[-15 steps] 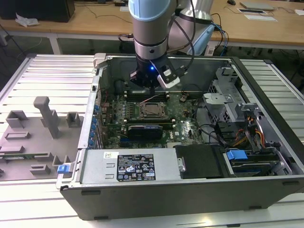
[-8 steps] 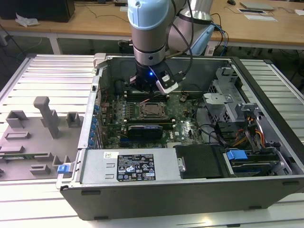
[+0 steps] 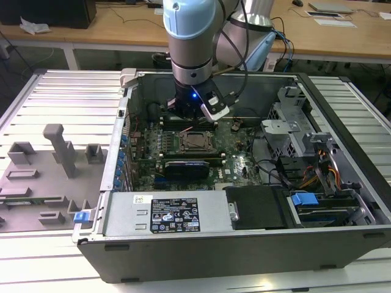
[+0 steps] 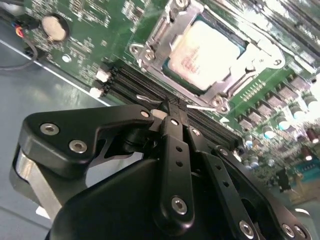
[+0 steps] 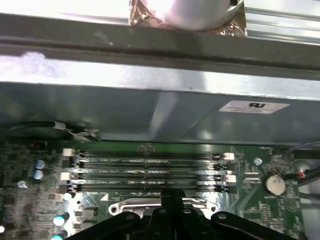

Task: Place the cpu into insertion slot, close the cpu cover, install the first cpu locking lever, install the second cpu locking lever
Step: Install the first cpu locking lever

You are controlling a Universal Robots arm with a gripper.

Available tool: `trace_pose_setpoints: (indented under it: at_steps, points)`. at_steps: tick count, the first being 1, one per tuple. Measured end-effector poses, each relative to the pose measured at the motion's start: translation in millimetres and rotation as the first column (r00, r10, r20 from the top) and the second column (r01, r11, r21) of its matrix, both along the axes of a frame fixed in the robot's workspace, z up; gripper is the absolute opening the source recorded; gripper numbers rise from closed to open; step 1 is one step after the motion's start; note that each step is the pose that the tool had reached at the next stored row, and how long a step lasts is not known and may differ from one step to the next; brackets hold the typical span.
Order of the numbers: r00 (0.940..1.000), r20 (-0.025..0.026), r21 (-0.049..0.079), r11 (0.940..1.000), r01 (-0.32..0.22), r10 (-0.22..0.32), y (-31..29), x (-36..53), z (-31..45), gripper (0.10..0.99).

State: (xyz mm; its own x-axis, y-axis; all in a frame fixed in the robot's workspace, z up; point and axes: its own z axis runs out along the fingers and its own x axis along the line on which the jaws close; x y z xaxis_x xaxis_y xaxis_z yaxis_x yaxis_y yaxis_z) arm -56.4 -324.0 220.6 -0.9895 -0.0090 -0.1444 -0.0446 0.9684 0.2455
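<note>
The cpu [image 4: 207, 49] lies flat in the insertion slot [image 4: 150, 37]; tool [image 4: 172, 111] beside it

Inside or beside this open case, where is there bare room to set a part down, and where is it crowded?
Free: the ribbed table behind the grey fixtures, left of the case, and again past the case at the exterior view's right. Crowded: the board around the socket, with the gripper above the memory slots, and the drive bay full of cables.
</note>
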Motion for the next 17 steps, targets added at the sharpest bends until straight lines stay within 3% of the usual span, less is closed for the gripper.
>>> trace_pose_setpoints:
  at_steps: [2,3,9,16,17]
  points:
    - [0.9999,0.0138,-0.001,1.0,0.003,-0.003,0.1,-0.1,-1.1,0.106]
    - [0.9999,0.0148,-0.002,1.0,0.005,-0.005,0.7,-0.1,-1.8,0.106]
    - [0.9995,0.0157,-0.022,0.9994,0.028,-0.028,4.3,-0.1,-9.0,0.106]
    - [0.9992,0.0166,-0.05,0.9981,0.038,-0.037,17.9,0.9,-11.6,0.106]
    - [0.998,0.0167,-0.051,0.9968,0.061,-0.061,18.0,1.5,-13.0,0.106]
